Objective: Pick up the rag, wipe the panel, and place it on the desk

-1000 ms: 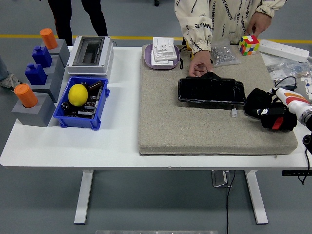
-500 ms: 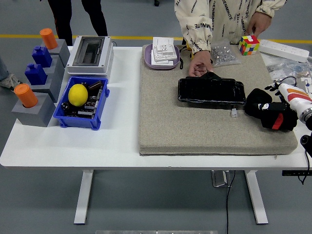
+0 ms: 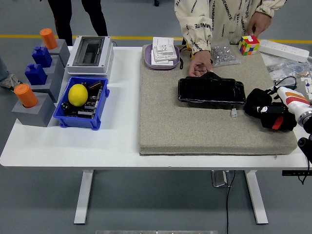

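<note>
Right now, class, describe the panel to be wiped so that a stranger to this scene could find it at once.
Start at the large grey felt mat covering the right half of the white table. The panel lies flat on the mat's far half, with a person's hand resting at its far edge. It is the only long, glossy black rectangle there, unlike the soft black rag to its right.

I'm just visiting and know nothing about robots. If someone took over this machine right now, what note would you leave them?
Right hand: at the mat's right end, on the black rag; I cannot tell whether the fingers have closed on it.
Left hand: out of view.
Black panel: lying flat on the grey mat, left of the rag. A person's hand rests at its far edge.
Done: the rag is reached.
Left: lift the rag, wipe the panel, put the rag back down on the desk.
</note>
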`<state>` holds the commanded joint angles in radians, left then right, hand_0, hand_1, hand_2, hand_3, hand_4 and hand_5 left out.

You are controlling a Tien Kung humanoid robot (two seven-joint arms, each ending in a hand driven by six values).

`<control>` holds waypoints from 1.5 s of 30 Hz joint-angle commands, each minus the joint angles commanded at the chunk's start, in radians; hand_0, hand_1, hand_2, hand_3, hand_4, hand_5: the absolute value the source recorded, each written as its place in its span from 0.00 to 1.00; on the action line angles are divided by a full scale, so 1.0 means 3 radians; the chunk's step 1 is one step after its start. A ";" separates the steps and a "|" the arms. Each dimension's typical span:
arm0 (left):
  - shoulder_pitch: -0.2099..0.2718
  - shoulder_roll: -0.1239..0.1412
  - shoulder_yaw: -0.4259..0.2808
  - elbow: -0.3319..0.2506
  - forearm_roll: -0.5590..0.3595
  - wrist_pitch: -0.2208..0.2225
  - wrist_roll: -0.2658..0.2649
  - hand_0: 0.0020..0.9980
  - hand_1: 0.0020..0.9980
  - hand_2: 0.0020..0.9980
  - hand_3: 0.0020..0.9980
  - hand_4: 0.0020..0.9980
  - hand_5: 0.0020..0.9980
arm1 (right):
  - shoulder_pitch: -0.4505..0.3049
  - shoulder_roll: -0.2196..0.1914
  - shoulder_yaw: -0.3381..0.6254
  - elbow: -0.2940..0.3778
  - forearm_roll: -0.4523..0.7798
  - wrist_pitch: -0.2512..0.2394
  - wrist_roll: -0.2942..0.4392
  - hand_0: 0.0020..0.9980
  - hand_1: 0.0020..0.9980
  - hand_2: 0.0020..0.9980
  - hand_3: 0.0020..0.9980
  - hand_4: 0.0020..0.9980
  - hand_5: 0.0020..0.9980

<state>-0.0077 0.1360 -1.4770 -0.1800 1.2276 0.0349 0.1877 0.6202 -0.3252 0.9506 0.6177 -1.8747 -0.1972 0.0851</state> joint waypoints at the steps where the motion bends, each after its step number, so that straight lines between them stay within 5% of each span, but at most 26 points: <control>1: -0.0001 -0.0001 -0.0002 0.0000 0.0001 0.0001 0.0000 0.65 0.69 0.74 0.56 0.60 0.47 | 0.0006 0.0003 -0.0004 -0.0011 -0.0002 0.0001 0.0000 0.72 0.67 0.74 0.74 1.00 0.59; 24: -0.0011 -0.0002 0.0010 0.0000 -0.0012 -0.0002 -0.0004 0.65 0.69 0.74 0.57 0.60 0.47 | -0.0012 0.0068 0.0053 -0.0141 -0.0011 -0.0062 0.0059 0.70 0.66 0.74 0.73 1.00 0.56; 45: 0.0003 0.0008 0.0020 0.0000 -0.0012 0.0000 -0.0002 0.65 0.69 0.74 0.56 0.60 0.47 | -0.0065 0.0131 0.0077 -0.0217 0.0022 -0.0323 0.0127 0.52 0.57 0.64 0.60 1.00 0.53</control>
<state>-0.0067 0.1383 -1.4709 -0.1800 1.2241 0.0348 0.1872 0.6007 -0.2858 0.9738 0.5526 -1.8680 -0.2943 0.1231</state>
